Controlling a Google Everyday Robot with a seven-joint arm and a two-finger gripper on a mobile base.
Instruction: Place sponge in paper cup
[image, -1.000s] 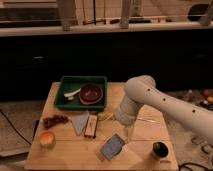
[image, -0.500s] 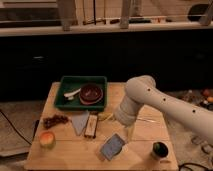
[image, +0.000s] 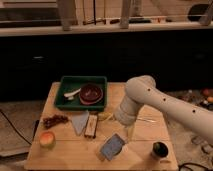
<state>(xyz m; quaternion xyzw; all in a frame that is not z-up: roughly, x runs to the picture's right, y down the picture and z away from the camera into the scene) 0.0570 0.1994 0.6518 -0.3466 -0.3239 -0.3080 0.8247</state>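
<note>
The sponge, a flat blue-grey pad with a paler edge, lies tilted near the front of the wooden table. My gripper hangs from the white arm above and to the right of the sponge's upper corner. I cannot tell if it touches the sponge. The paper cup, dark inside, stands at the front right of the table, to the right of the sponge.
A green tray at the back holds a dark red bowl and a white object. A grey triangular cloth, a narrow brown block, grapes and an orange fruit lie to the left.
</note>
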